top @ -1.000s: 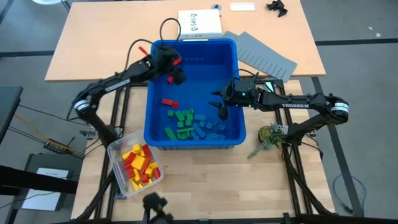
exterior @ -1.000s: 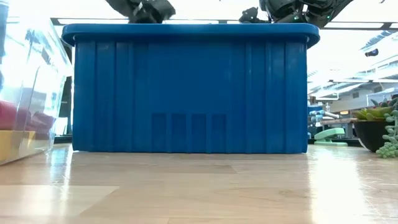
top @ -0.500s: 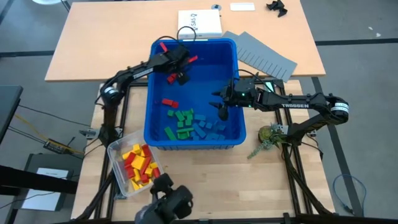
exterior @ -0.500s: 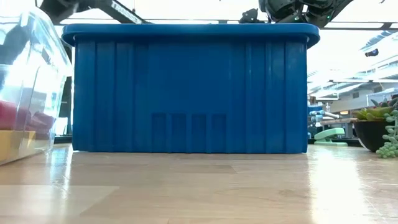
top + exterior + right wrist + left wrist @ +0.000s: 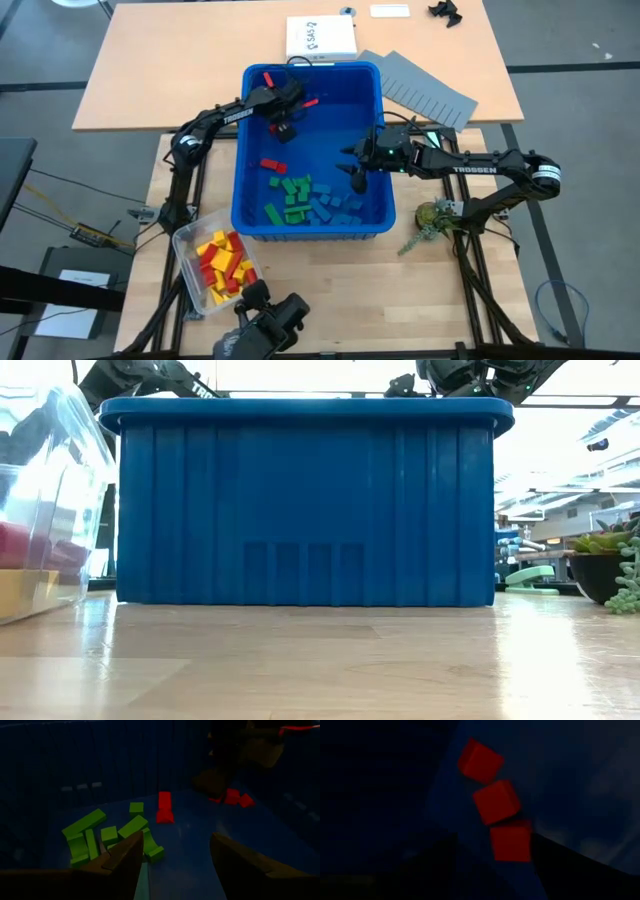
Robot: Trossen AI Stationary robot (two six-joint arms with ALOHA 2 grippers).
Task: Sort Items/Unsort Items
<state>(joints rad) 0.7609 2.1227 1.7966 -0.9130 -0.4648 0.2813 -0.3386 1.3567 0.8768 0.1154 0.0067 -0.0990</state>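
Observation:
A large blue bin [image 5: 312, 68] holds the items. Green blocks [image 5: 291, 198] and blue blocks [image 5: 335, 206] lie near its front wall, and a red block [image 5: 272, 165] lies just beyond them. Three red blocks [image 5: 496, 801] lie in a row on the bin floor at the far left. My left gripper [image 5: 285, 126] is open and tipped down over them, the nearest block [image 5: 510, 841] below its fingertips. My right gripper [image 5: 175, 865] hangs open over the bin's right side, above the floor and touching nothing. My left gripper comes slanting down from the bin's left side, its fingers above the nearest red block [image 5: 509, 851], which lies on the bin floor. Whether a finger touches the block, I cannot tell.
A clear container [image 5: 218, 266] of yellow and red blocks stands at the near left. A grey slotted sheet [image 5: 428, 92] and a white box [image 5: 322, 38] lie beyond the bin. A small plant [image 5: 432, 218] stands on the right. A dark device [image 5: 265, 325] shows at the near edge.
My left gripper has sunk into the bin's far left part and tipped steeply downward, its arm swinging in over the bin's left wall. My right gripper has kept still.

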